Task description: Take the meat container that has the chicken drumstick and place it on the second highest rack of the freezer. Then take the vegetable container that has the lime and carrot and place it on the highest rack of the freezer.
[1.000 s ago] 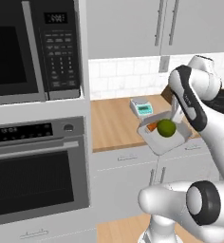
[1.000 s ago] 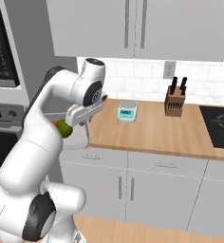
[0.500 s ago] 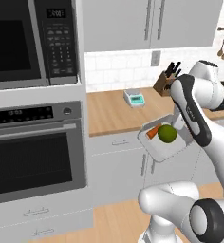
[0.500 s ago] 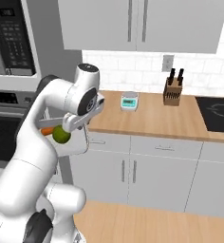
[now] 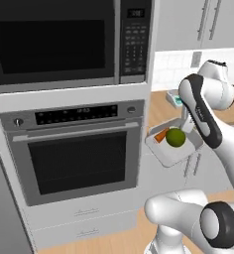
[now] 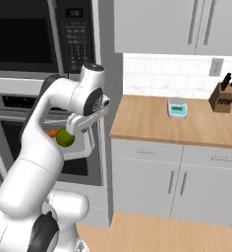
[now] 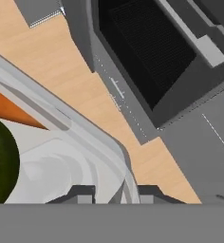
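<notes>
Arm (image 5: 203, 111) bent, jaws clamped, mid-air

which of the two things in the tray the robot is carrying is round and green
The lime: a round dark-green ball in the white tray. The carrot beside it is slim, orange and tapering.

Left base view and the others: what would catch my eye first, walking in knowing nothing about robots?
The big white robot arm, holding a shallow white tray in mid-air before the black-fronted wall oven. In the tray lie a round dark-green lime and a slim orange carrot. On the wooden counter sit a small teal scale and a knife block.
</notes>
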